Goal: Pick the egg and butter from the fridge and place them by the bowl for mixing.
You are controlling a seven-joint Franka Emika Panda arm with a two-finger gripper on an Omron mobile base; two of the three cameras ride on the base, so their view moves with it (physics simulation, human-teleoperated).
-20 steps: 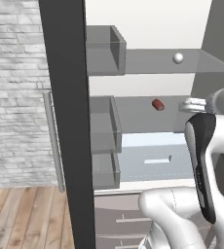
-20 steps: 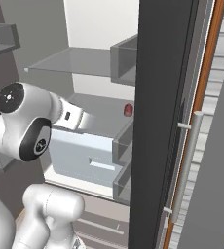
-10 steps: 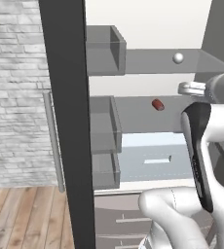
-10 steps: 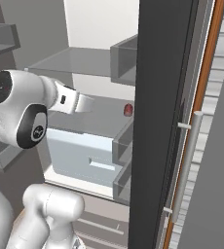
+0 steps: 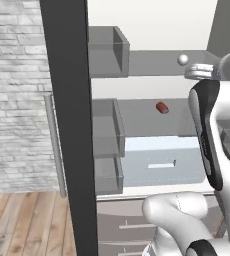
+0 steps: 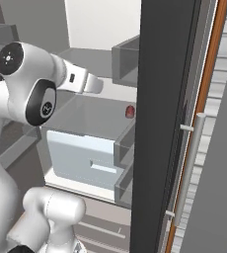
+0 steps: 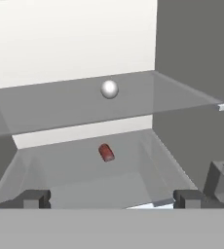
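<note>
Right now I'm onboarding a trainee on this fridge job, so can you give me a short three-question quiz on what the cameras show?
1. True or false: the egg lies on the glass shelf above the small red item.
2. Multiple choice: how does the gripper stand? A) shut on the egg B) open and empty, short of both shelves C) shut on the red item
3. Short answer: in the left base view, what sits below the shelf carrying the red item?

Key
1. True.
2. B: the fingertips stand wide apart with nothing between them.
3. A pale grey drawer.
</note>
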